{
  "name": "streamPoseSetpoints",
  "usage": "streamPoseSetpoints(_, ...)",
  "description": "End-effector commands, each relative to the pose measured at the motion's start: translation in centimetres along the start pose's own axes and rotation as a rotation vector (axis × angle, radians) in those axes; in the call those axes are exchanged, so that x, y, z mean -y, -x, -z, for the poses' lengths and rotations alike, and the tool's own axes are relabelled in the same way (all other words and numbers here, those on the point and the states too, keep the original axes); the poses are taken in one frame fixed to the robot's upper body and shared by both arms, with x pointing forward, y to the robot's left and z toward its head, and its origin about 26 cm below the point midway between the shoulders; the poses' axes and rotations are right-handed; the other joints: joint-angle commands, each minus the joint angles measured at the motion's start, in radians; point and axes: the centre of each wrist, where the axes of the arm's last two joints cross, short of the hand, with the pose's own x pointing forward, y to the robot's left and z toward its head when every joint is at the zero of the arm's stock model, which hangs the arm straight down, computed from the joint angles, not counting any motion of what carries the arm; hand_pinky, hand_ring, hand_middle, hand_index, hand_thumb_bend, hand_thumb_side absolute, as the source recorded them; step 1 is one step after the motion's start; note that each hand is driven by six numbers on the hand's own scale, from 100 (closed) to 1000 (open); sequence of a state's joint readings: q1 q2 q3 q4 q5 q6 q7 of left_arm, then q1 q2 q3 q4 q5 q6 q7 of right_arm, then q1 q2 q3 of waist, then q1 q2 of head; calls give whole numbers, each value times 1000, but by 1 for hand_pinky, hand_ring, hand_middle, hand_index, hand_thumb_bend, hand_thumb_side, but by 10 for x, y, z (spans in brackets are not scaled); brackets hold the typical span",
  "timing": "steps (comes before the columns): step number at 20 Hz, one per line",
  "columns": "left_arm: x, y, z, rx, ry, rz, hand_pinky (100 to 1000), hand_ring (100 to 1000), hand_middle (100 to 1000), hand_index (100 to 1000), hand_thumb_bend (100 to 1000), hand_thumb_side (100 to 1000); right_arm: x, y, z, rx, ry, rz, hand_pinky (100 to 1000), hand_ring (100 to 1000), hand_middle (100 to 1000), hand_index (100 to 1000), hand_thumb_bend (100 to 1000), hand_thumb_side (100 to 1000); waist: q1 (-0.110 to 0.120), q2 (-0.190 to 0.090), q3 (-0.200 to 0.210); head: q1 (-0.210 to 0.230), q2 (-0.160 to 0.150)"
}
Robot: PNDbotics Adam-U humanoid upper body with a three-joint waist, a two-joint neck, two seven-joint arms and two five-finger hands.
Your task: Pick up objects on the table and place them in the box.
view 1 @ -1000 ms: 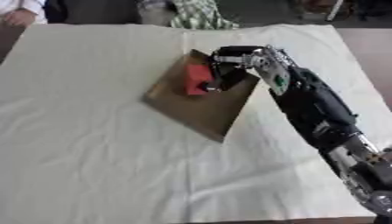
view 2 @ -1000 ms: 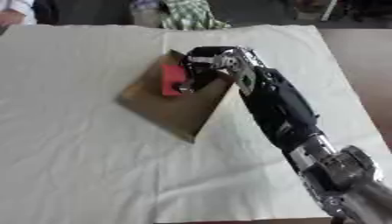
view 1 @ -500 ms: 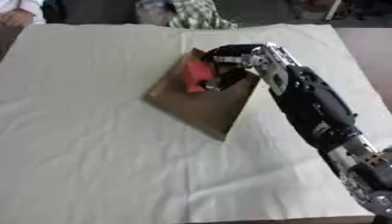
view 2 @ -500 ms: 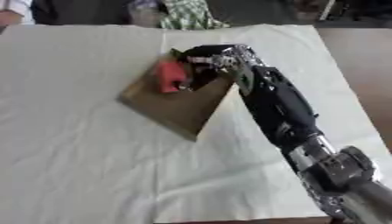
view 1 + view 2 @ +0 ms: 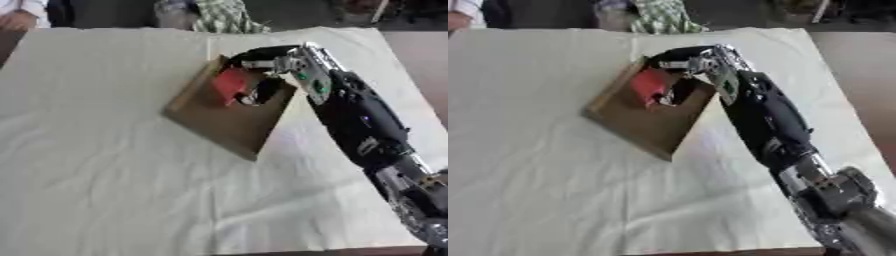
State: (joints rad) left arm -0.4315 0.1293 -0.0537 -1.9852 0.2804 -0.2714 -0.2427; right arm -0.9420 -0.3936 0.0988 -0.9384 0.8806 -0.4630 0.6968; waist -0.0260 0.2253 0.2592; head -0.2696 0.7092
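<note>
A flat brown cardboard box (image 5: pixel 224 118) lies askew on the white cloth, one corner pointing toward me. A red object (image 5: pixel 229 85) sits over the box's far end. My right hand (image 5: pixel 262 65) reaches in from the lower right and hangs over that end. Its fingers curl round the red object's top and right side. My left hand shows in neither view.
A white cloth (image 5: pixel 96 165) covers the table, with a crease down its middle. A green-checked bundle (image 5: pixel 219 15) lies past the far edge. The dark tabletop (image 5: pixel 420 50) shows at the right. A person's sleeve (image 5: pixel 22 10) is at the far left corner.
The red object has turned and now leans over the box's far end. My right hand is opening around it and has barely shifted.
</note>
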Motion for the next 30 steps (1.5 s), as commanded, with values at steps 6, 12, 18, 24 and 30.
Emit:
streamPoseSetpoints(6,2,-4,4,21,10,-7,587,886,776,736,100,638,20,5,-14,-29,10,-23,990,1000,982,987,155,100,2,-18,-2,3,-6)
streamPoseSetpoints(12,2,-4,4,19,10,-7,587,888,777,736,100,646,20,5,-13,-59,26,10,986,1000,977,994,100,100,2,-18,-4,4,-6)
streamPoseSetpoints(18,2,-4,3,18,11,-8,589,888,778,736,100,649,37,5,-21,-62,67,-10,993,1000,987,1000,112,100,2,-22,-7,6,0)
streamPoseSetpoints(24,1,-4,3,18,11,-7,590,887,777,736,100,649,53,7,-34,-77,108,-44,991,1000,975,1000,100,100,3,-30,-11,10,0)
streamPoseSetpoints(30,-2,-5,2,15,6,11,590,887,777,737,100,648,82,-2,-74,-24,329,-62,955,927,914,955,100,613,0,-34,-22,25,6)
